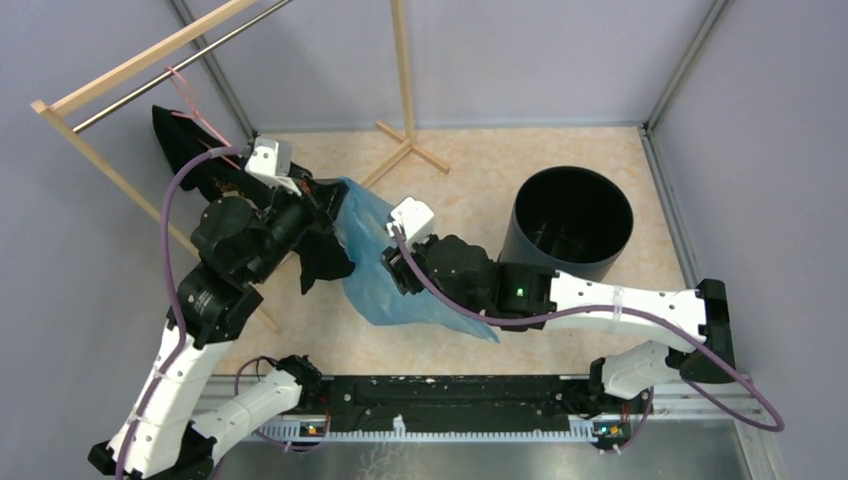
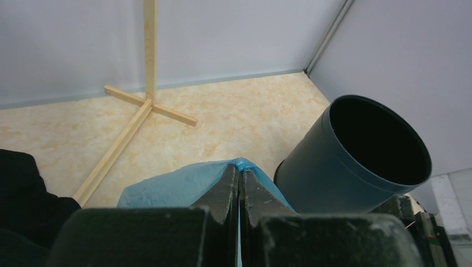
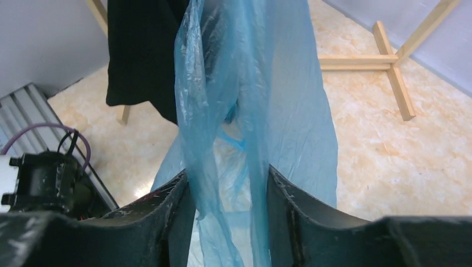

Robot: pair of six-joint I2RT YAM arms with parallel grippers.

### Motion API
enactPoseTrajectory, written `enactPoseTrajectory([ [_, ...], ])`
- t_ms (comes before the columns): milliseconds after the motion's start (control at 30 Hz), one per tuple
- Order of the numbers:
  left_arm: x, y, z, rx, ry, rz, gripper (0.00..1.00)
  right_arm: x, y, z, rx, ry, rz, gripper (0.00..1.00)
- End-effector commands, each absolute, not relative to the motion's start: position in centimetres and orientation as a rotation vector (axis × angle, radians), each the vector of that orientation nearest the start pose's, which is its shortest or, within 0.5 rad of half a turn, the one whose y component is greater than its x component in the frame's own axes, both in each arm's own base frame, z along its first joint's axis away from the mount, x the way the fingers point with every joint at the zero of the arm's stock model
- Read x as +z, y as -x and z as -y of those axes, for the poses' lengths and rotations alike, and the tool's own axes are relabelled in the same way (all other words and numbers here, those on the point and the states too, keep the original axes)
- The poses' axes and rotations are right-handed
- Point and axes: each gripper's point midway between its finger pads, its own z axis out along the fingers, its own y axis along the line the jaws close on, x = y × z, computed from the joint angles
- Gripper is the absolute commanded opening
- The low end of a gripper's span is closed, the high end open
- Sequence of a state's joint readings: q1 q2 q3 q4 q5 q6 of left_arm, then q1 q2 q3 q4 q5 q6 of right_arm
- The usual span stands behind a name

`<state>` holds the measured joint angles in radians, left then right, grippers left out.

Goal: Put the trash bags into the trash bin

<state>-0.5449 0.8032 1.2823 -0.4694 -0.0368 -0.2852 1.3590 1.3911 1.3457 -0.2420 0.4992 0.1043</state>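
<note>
My left gripper (image 2: 239, 173) is clamped tight, the two fingers pressed together with a fold of the light-blue trash bag (image 2: 172, 186) pinched at their tips. The rest of the film drops away below and to the right of that pinch. My left arm climbs from its base at the near left corner, bends at the elbow and reaches rightward, so the wrist sits high over the left half of the table (image 1: 480, 170).

My right gripper (image 3: 228, 189) stands apart. Crumpled strands of the bag (image 3: 300, 128) hang down through the gap between its fingers (image 3: 278, 200), and neither finger visibly presses on the film. My right arm swings out to the far right from its base, folds at the elbow and runs back leftward, low and nearly level, with the wrist facing the hanging bag.

In the top view the bag (image 1: 385, 290) dangles between my two wrists, outside the trash bin (image 1: 560, 262). The bin stands upright on the table to the right, just behind my right forearm, mouth open. A black garment (image 3: 144, 55) hangs just beside the bag on its left. The cross-shaped foot of a wooden rack (image 1: 405, 150) lies beyond, toward the back wall.
</note>
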Motion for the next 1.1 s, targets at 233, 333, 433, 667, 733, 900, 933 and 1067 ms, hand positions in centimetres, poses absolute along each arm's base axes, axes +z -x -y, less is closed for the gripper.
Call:
enactPoseTrajectory([
  [233,48.0,-22.3,13.4,-0.622,-0.136,-1.472,0.00,31.7,-17.3,-43.9,0.643,0.726,-1.637,0.79],
  [333,48.2,-22.1,13.3,-0.628,-0.134,-1.464,0.00,31.4,-17.5,-44.3,0.631,0.724,-1.650,0.64],
  [433,48.5,-21.9,13.4,-0.633,-0.145,-1.454,0.00,32.4,-17.9,-43.8,0.608,0.693,-1.647,0.38],
  [667,50.3,-20.5,11.8,-0.588,-0.147,-1.382,0.76,40.5,-20.0,-37.8,0.580,0.529,-1.529,0.00],
  [733,51.0,-20.0,10.9,-0.569,-0.130,-1.357,0.97,43.4,-21.0,-34.8,0.582,0.456,-1.500,0.00],
  [900,52.0,-18.9,9.5,-0.538,-0.110,-1.318,0.99,49.9,-22.0,-25.5,0.516,0.283,-1.407,0.00],
  [933,52.1,-18.8,9.3,-0.532,-0.102,-1.315,0.99,50.9,-21.7,-23.6,0.488,0.269,-1.390,0.00],
  [1067,52.1,-18.7,9.1,-0.541,-0.089,-1.313,0.99,53.4,-20.5,-16.6,0.388,0.199,-1.354,0.00],
])
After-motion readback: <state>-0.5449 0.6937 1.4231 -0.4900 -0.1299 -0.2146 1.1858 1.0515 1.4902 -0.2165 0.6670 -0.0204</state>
